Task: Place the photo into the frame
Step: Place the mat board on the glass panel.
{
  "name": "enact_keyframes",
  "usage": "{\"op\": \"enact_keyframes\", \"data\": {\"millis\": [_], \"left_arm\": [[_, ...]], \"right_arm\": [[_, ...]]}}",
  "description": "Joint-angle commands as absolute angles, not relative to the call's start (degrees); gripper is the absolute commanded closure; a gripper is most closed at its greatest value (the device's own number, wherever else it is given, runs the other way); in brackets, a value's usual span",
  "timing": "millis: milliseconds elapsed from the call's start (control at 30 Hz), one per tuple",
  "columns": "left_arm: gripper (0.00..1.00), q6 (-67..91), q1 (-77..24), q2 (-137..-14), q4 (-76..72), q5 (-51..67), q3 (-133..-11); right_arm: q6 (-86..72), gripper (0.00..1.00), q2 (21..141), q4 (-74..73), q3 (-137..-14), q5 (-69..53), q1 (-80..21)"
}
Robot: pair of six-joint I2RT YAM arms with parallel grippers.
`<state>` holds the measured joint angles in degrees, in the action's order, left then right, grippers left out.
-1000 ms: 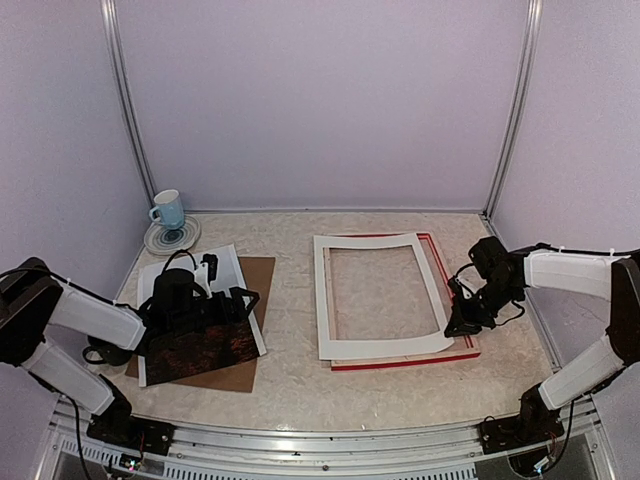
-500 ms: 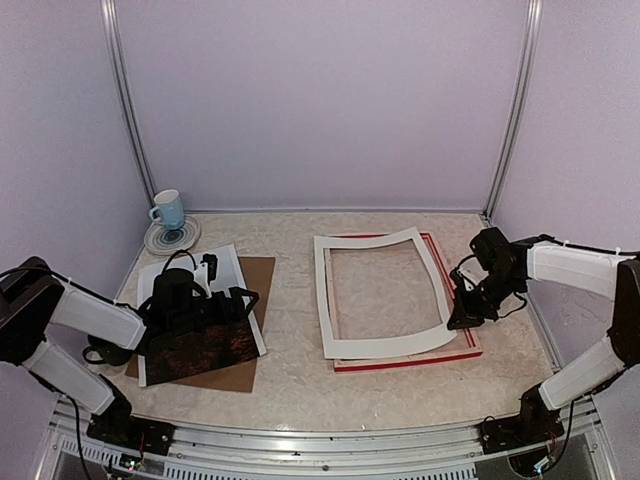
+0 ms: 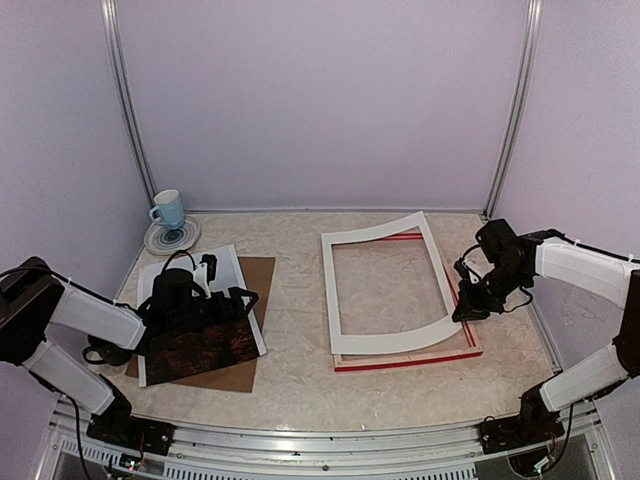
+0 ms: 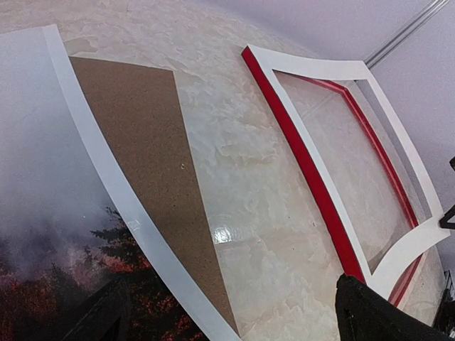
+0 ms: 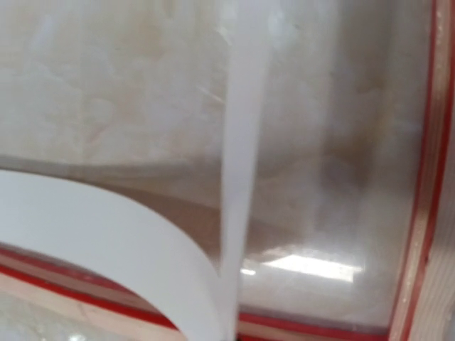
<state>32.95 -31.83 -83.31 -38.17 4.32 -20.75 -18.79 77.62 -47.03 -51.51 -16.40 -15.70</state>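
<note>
- We see the right pincer point(image 3: 466, 313) pressed together on the near right corner of the white cardboard window mat point(image 3: 332, 290), pinching it. Its own camera shows only a blurred strip of that mat point(image 5: 245, 142), not the fingers.
- A second ago this pincer sat lower and nearer to us. It is now higher and a little farther back.
- The mat bowed upward less then. Now it bows upward from the pinched corner, and its right side and far edge ride clear of the large rectangular frame with thin red bars point(image 3: 400, 363).
- The mat's left side, the one away from the right pincer, appears to rest on the frame's left bar point(image 4: 298, 156).
- The frame lies flat on the pale marbled table point(image 3: 290, 385), just below and left of the right pincer. It has not shifted, but more of its red near bar and less of its right bar shows than before.
- The left pincer point(image 3: 228, 300) is spread wide and hovers where it was a second ago, with both dark fingers point(image 4: 370, 312) apart in its own view.
- The large paper photo of grey mist over dark red-brown land point(image 3: 200, 350) lies face up directly beneath the left pincer. It is unmoved and well apart from the frame.
- The photo rests on a brown rectangular backing board point(image 3: 262, 280), which juts out on the left pincer's right.
- Beyond the left pincer a pale blue cup point(image 3: 168, 209) stands on a round saucer point(image 3: 160, 241), as before.
</note>
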Motion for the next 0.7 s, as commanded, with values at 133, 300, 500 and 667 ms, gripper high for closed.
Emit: {"op": "enact_keyframes", "data": {"millis": [133, 300, 500, 667], "left_arm": [[0.01, 32.73, -31.38, -82.78, -39.65, 5.06, -20.04], [0.01, 32.78, -31.38, -82.88, -39.65, 5.10, -20.04], [0.01, 32.85, -31.38, -82.97, -39.64, 5.08, -20.03], [0.01, 32.87, -31.35, -83.22, -39.77, 5.20, -20.12]], "right_arm": [[-17.07, 0.97, 76.21, -49.22, -52.98, -13.71, -15.03], [-17.01, 0.96, 76.61, -49.71, -53.28, -12.29, -15.03], [-17.09, 0.95, 77.10, -51.34, -54.31, -11.58, -15.02], [-17.07, 0.94, 76.73, -53.81, -56.43, -8.84, -14.98]]}}
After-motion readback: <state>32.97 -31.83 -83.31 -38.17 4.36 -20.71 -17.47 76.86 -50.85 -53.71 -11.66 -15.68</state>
